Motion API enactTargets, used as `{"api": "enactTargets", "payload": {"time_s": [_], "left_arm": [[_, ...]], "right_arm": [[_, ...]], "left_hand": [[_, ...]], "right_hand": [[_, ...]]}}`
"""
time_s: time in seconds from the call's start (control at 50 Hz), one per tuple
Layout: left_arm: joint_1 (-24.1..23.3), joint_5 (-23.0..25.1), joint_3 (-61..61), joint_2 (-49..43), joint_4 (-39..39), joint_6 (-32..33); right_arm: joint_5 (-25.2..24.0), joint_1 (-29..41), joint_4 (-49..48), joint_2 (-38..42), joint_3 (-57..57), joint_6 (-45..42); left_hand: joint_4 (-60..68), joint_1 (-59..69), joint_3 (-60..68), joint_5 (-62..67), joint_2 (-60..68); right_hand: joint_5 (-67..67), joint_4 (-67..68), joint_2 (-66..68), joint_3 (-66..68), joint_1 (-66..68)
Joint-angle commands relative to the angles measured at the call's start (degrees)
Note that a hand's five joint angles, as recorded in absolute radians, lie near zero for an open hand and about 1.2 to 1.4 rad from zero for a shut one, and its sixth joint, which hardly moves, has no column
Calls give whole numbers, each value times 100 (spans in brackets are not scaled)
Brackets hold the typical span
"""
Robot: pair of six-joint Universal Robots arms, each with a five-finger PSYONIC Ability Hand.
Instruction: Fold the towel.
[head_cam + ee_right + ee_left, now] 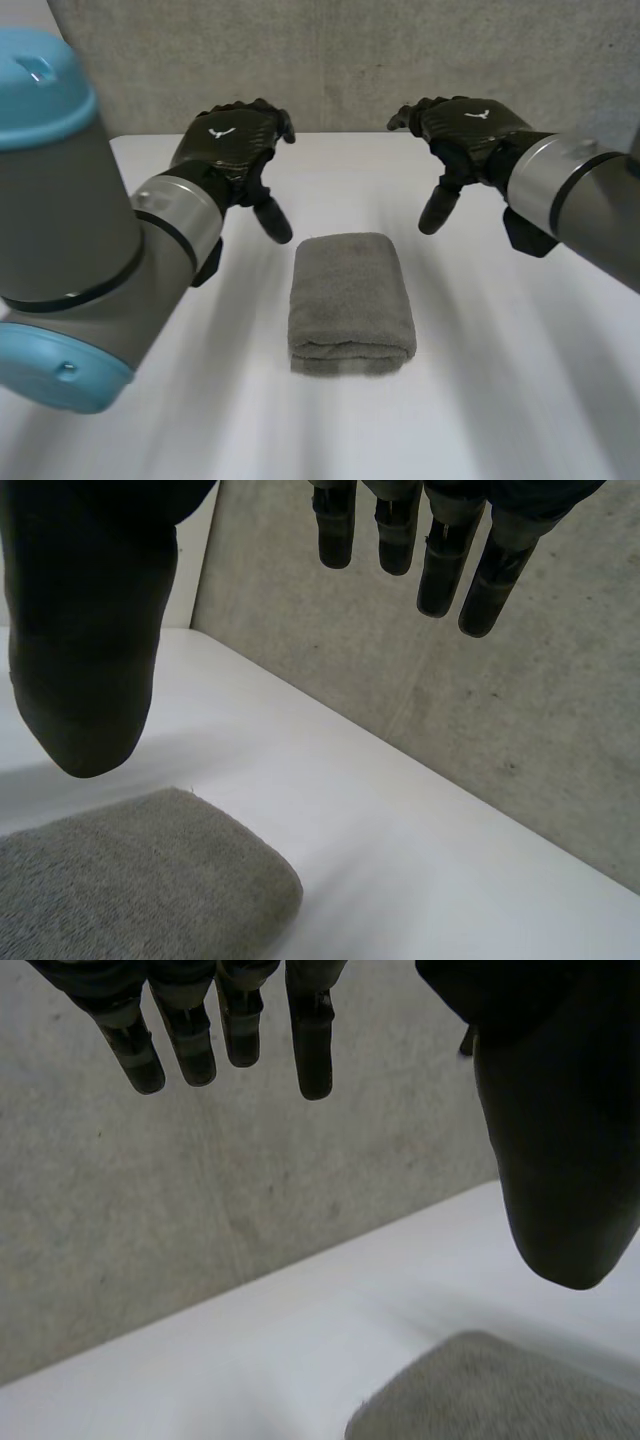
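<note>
- A grey terry towel, folded into a thick rectangular bundle, lies flat on the white counter, with its stacked layers showing at the near end.
- The black left hand hovers above and just beyond the towel's far left corner. Its fingers are relaxed and apart from the thumb, and it holds nothing.
- The black right hand hovers off the towel's far right corner, equally slack and empty.
- A grey concrete wall rises beyond the towel.
</note>
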Motion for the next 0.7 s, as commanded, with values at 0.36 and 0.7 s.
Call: {"api": "enactTargets", "payload": {"time_s": [0.36,0.7], "left_arm": [[349,-711,-475,738,-651,1],[384,-737,-774,835,-273,-7]], "right_arm": [[752,-792,-596,-959,1169,-26],[778,-801,-904,-1170,1608,0]], "left_hand": [[-65,-77,-77,-193,-69],[-65,-77,-77,-193,-69]], "right_hand": [[-363,-451,-272,-263,-107],[-363,-451,-272,-263,-107]]}}
